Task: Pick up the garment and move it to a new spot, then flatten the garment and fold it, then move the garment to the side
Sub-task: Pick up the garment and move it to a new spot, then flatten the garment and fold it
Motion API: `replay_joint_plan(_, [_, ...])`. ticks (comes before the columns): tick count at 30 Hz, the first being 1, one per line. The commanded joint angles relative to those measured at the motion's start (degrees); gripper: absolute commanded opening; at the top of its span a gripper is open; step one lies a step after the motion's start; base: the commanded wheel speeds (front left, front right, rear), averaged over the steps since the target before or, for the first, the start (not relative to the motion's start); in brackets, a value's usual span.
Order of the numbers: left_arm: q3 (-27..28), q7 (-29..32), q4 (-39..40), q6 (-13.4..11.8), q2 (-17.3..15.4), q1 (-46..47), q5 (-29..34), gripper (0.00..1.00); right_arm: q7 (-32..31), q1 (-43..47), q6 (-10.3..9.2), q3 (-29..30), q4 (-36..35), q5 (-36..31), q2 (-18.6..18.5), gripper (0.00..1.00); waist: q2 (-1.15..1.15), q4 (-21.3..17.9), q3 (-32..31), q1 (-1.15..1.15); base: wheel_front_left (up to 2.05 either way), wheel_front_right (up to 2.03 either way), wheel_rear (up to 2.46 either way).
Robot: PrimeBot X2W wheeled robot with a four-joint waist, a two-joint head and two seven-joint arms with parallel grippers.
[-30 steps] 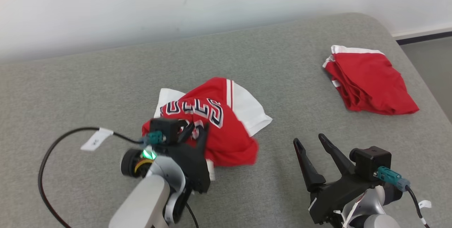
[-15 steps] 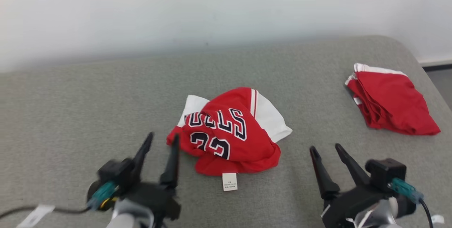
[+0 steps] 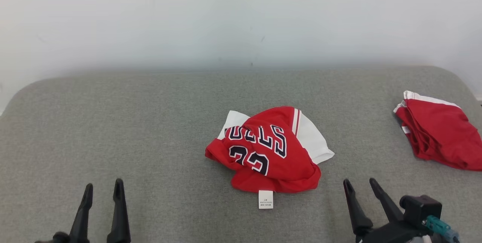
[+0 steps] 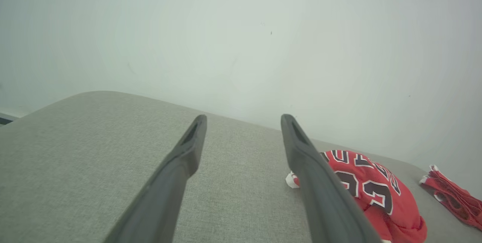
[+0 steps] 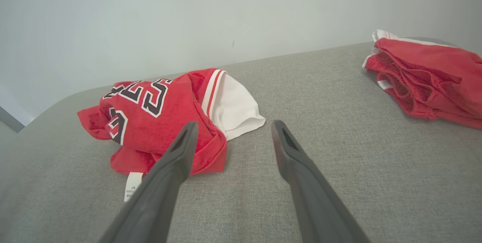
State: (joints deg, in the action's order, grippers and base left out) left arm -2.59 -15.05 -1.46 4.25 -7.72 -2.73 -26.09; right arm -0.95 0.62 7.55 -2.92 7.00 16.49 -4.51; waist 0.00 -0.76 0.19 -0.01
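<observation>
Since both tools are empty with their fingers spread wide, nothing's being held right now. The left tool (image 3: 103,184) sits at the lower left, well apart from the cloth. The right tool (image 3: 359,181) sits at the lower right, near the heap's right edge but not touching it. Between them, in the middle of the grey tabletop (image 3: 131,130), lies the jersey (image 3: 269,152). It's a crumpled red mound with the lettering and number facing up, a white panel (image 3: 314,143) poking out on its far right side and a care label (image 3: 266,199) lying flat at the near edge. Way off to the right there's a second red garment (image 3: 440,141), loosely folded and well apart from it.

My guess on handling: it's thin, light, floppy fabric with zero stiffness, so it'll drape and bunch wherever you pinch it. I'd grab it at the outer edges, one tool on the near red hem by the label and the other on the white panel. Going for the top of the mound probably catches several layers at once.
</observation>
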Motion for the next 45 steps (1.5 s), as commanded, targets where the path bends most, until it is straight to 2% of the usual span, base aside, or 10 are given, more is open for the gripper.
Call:
replay_joint_plan(1, [1.5,-0.2,0.5,1.2,0.2,-1.9,1.3,1.0,0.1,1.0,-0.14,-0.3,1.0,0.3,-0.8,1.0,0.0,1.1,-0.6,0.01,0.0,0.0,0.0])
replay_joint_plan(4, [4.1,-0.2,0.9,2.6,0.2,-3.6,1.6,1.0,-1.3,1.0,-0.14,-0.9,2.7,-0.4,-2.0,1.0,0.0,1.5,-1.0,0.01,0.0,0.0,0.0])
replay_joint_plan(7, [5.3,-0.2,1.0,2.9,-0.1,-4.4,1.8,1.0,-1.8,1.0,-0.14,-0.8,3.0,-0.9,-2.5,1.0,0.0,1.6,-1.2,0.01,0.0,0.0,0.0])
replay_joint_plan(11, [5.1,-0.2,-0.9,3.3,-2.4,-6.1,3.2,1.0,-2.4,1.3,-0.14,-0.1,3.1,-1.8,-3.1,1.0,0.0,1.7,-1.5,0.01,0.0,0.0,0.0])
replay_joint_plan(17, [4.9,-0.2,-4.2,3.2,-4.0,-7.9,4.8,1.0,-2.3,2.3,-0.14,1.0,2.4,-4.3,-3.6,1.0,0.0,1.8,-1.5,0.01,0.0,0.0,0.0])
replay_joint_plan(30, [3.4,1.1,-4.4,1.9,-4.1,-7.7,5.6,1.0,-1.7,3.0,-0.14,1.9,-1.1,-6.1,-2.7,1.0,0.0,0.6,-0.7,0.01,0.0,0.0,0.0])
replay_joint_plan(38, [2.9,1.4,-4.0,1.9,-4.1,-7.6,4.9,1.0,1.6,1.8,-0.14,1.5,-4.1,-6.9,-3.9,1.0,0.0,-0.2,-0.1,0.01,0.0,0.0,0.0])
replay_joint_plan(45, [1.7,2.4,-3.9,2.1,-3.9,-7.2,3.9,1.0,1.6,1.9,-0.14,1.2,-5.2,-6.5,-4.4,1.0,0.0,-0.8,0.5,0.01,0.0,0.0,0.0])
